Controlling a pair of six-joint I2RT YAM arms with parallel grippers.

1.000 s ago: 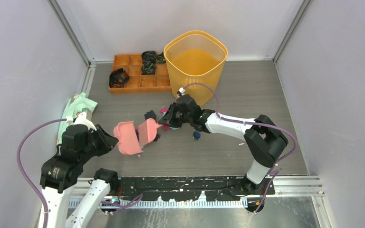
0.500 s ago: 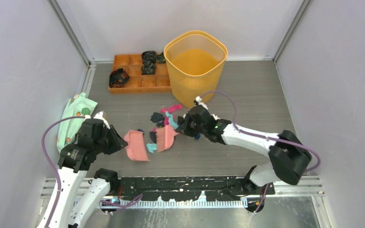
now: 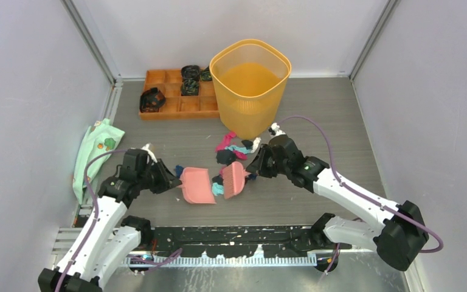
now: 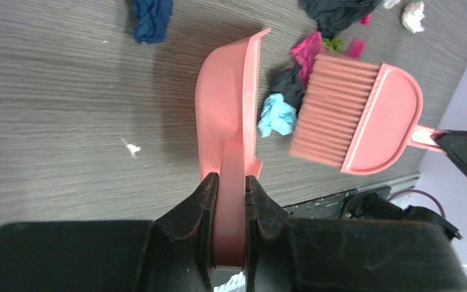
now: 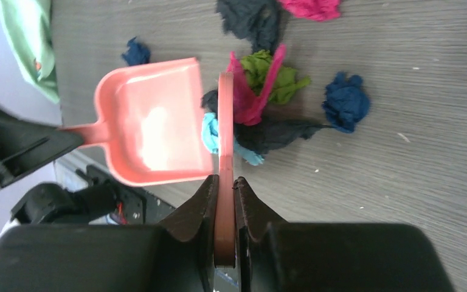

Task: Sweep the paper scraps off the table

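My left gripper (image 3: 169, 181) is shut on the handle of the pink dustpan (image 3: 197, 185), which is held tilted over the table (image 3: 316, 121); the grip shows in the left wrist view (image 4: 228, 188). My right gripper (image 3: 256, 167) is shut on the handle of the pink brush (image 3: 234, 179), which stands just right of the pan's mouth. A teal scrap (image 4: 276, 115) and a black one lie between the pan (image 4: 228, 109) and the brush (image 4: 356, 115). Behind the brush (image 5: 225, 121) lie green (image 5: 273, 76), magenta and dark blue (image 5: 346, 103) scraps. More scraps (image 3: 231, 149) lie towards the basket.
A yellow basket (image 3: 249, 85) stands at the back centre, with an orange compartmented tray (image 3: 170, 100) of black-and-green bands to its left. A mint-green cloth (image 3: 94, 149) lies at the left edge. A small dark blue scrap (image 4: 152, 18) lies left of the pan. The metal rail (image 3: 249, 237) runs along the near edge.
Both arms have moved right, carrying dustpan and brush with them. The pan has come down closer to the table. The scraps now lie around the brush, nearer the basket.
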